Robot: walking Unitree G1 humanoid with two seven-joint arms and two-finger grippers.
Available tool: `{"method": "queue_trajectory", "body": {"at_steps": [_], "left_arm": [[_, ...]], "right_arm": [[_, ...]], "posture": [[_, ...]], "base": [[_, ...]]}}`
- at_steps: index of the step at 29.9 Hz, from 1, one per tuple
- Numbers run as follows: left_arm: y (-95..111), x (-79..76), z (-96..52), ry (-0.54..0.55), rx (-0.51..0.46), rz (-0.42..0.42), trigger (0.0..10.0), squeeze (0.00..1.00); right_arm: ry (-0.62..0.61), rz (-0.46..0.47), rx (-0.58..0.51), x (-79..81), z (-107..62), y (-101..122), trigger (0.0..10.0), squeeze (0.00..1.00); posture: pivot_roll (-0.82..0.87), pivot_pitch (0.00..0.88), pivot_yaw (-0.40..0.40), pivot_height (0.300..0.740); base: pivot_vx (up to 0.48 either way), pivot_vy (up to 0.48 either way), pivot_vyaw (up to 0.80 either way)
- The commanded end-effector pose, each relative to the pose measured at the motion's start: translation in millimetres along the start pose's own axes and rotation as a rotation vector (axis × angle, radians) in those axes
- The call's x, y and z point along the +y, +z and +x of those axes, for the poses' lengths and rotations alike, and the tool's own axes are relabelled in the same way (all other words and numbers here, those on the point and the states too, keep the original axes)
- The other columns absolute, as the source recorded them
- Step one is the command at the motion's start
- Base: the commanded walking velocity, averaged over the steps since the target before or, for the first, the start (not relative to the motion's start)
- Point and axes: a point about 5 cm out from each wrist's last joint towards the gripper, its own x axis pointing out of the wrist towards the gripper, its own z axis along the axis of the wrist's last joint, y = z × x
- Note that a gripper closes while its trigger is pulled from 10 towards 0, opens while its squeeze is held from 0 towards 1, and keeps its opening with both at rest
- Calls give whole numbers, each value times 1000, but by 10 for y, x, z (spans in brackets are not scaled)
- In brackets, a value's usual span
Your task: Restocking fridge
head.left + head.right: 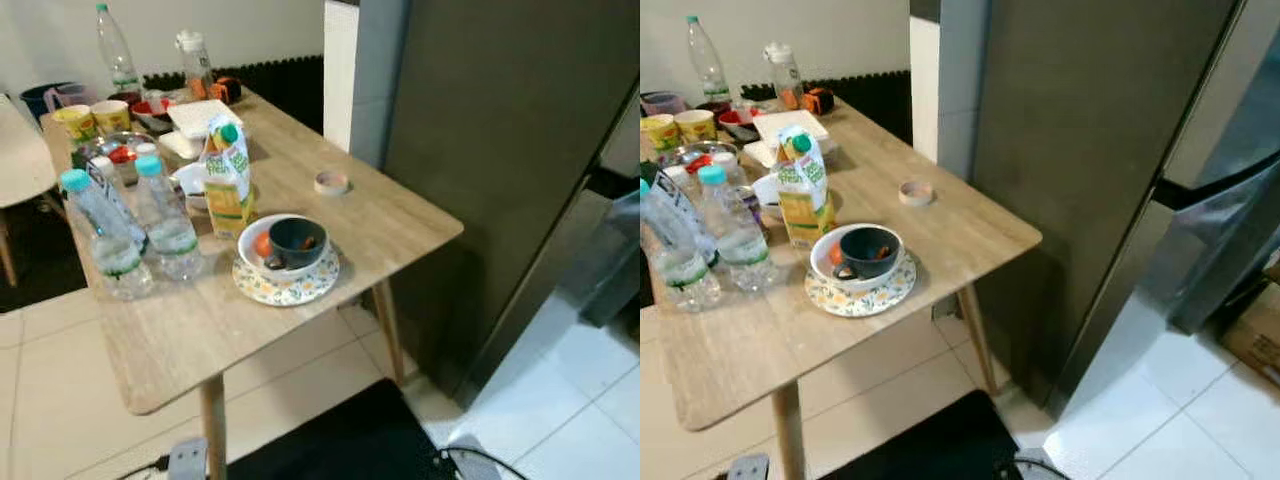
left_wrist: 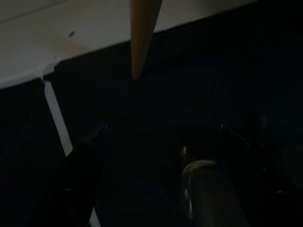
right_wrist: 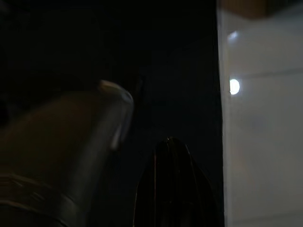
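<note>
A wooden table (image 1: 400, 225) carries the stock: a yellow-green juice carton (image 1: 228, 180), two clear water bottles with teal caps (image 1: 170, 225) (image 1: 105, 245), and a white bowl holding a dark cup (image 1: 290, 245) on a patterned plate. To the table's right stands the tall grey fridge (image 1: 500, 150), its side facing me and its door fronts (image 1: 1230, 230) at the far right. Both arms are moving in shade. The left gripper (image 2: 163, 130) is open above dark floor near a table leg. The right gripper (image 3: 166, 142) is shut, empty.
A tape roll (image 1: 331, 182) lies near the table's right edge. Cups, a tall bottle (image 1: 115, 50) and dishes crowd the far end. A white chair (image 1: 20, 150) is at left, a black mat (image 1: 330, 440) at my feet, a cardboard box (image 1: 1255, 335) by the fridge.
</note>
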Motion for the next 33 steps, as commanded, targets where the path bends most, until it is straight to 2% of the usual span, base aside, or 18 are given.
{"method": "queue_trajectory", "body": {"at_steps": [1, 3, 4, 7, 12, 13, 15, 17, 21, 25, 33], "left_arm": [[-104, -15, -14, -10, 45, 13, 10000, 0], [-106, 8, -17, -11, 49, 34, 10000, 0], [-134, 120, -35, 16, 67, 62, 10000, 0], [-132, 205, -46, 40, 67, 53, 10000, 0], [-80, 262, -49, 27, 48, 79, 10000, 0], [-70, 301, -53, 54, 41, 44, 10000, 0], [-68, 314, -55, 65, 36, 11, 10000, 0], [-64, 267, -47, 60, 26, -15, 10000, 0], [-145, 95, -36, 20, 51, 9, 10000, 0], [-227, 40, -46, 13, 73, 36, 10000, 0], [-333, -106, -58, -42, 104, 99, 10000, 0]], "right_arm": [[-8, -6, 16, -26, -11, -60, 10000, 0], [-13, -1, 16, -33, -13, -68, 10000, 0], [-22, 21, 29, -28, -18, -122, 10000, 0], [-20, 43, 36, -11, -20, -168, 10000, 0], [-18, 47, 47, 19, -22, -218, 10000, 0], [-18, 29, 66, 32, -29, -282, 10000, 0], [-15, 24, 68, 41, -30, -298, 10000, 0], [-16, -14, 78, 22, -38, -320, 10000, 0], [-27, -31, 88, -59, -57, -336, 10000, 0], [-34, -46, 85, -104, -63, -317, 10000, 0], [-45, -40, 84, -140, -72, -322, 10000, 0]], "posture": [[-72, 0, 32, 740], [-72, 0, 32, 740], [-84, 0, 56, 740], [-79, 0, 66, 740], [-82, 0, 59, 740], [-71, 0, 34, 740], [-68, 0, 33, 740], [-68, 0, 28, 740], [-64, 0, 5, 740], [-75, 0, 5, 740], [-85, 0, 0, 740]], "base": [[0, -472, 0], [0, -472, 0], [0, 0, 0], [0, 0, 0], [0, 0, 0], [0, 0, 0], [0, 0, 0], [0, 0, 0], [0, -343, 0], [0, -480, 0], [0, 0, 0]]}}
